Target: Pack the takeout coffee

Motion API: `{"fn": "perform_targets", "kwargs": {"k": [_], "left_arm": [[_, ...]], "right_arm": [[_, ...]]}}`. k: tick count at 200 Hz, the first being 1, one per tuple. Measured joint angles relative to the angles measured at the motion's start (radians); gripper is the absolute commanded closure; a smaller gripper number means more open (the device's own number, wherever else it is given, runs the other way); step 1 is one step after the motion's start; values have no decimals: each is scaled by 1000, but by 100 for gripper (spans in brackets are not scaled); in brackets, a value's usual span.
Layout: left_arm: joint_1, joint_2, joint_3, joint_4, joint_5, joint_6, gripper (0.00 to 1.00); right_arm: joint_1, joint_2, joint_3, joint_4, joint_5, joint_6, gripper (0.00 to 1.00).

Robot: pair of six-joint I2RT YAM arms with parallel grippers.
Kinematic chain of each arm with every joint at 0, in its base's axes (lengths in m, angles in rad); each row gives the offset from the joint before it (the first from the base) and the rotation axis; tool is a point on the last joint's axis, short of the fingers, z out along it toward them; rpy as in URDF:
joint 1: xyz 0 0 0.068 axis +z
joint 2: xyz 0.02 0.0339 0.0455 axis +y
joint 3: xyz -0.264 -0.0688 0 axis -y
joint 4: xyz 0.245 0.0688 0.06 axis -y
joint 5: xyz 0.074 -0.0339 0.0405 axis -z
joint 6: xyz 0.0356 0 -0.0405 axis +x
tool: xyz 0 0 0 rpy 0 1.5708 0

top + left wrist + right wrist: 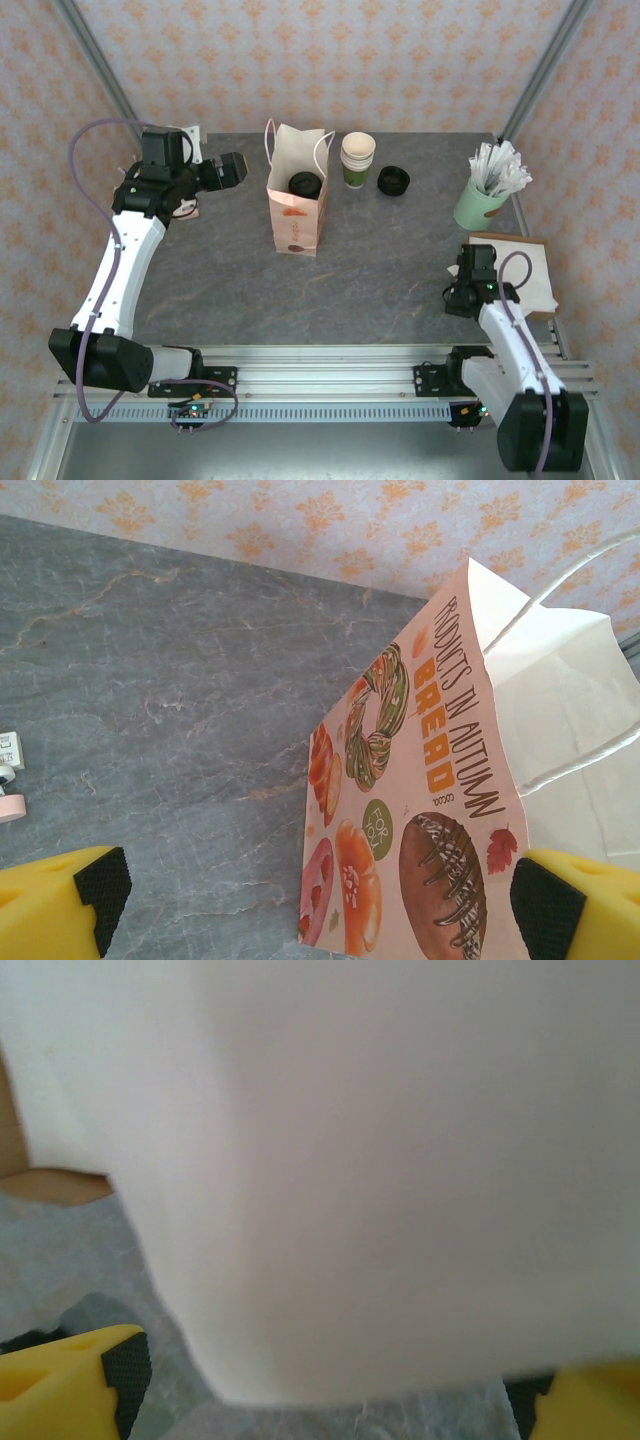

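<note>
The takeout coffee cup, its round black plastic lid (305, 184) visible, is located inside the printed white paper bag (296, 222) near the grey counter's (380, 285) back edge; packing is still under way. The left gripper (322, 895) and right gripper (330, 1385) are spread wide, empty. Stacked lidless green cups (357, 160) beside the bag obstruct nothing.

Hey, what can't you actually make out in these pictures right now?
1. Top view: the coffee cup sits in the paper bag; the bag's walls hide all but its top.
2. Left wrist view: the bag's printed side hides its inside; frame edges cut it off.
3. Right wrist view: a blurred white surface close to the lens, not identifiable.
4. Top view: the wrapped sticks are too small to read.
</note>
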Motion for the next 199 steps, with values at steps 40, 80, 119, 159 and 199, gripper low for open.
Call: {"fn": "perform_targets", "kwargs": {"k": [40, 80, 119, 159, 199], "left_arm": [[0, 0, 0, 0, -4, 0, 0], [0, -1, -3, 0, -8, 1, 0], [0, -1, -3, 1, -8, 1, 0], [0, -1, -2, 13, 36, 21, 0], [0, -14, 24, 120, 169, 52, 0]], "right_arm": [[0, 106, 2, 97, 46, -50, 47], [0, 48, 6, 84, 61, -78, 82], [0, -90, 13, 17, 76, -84, 100], [1, -127, 185, -128, 91, -231, 100], [226, 79, 747, -237, 134, -605, 100]]}}
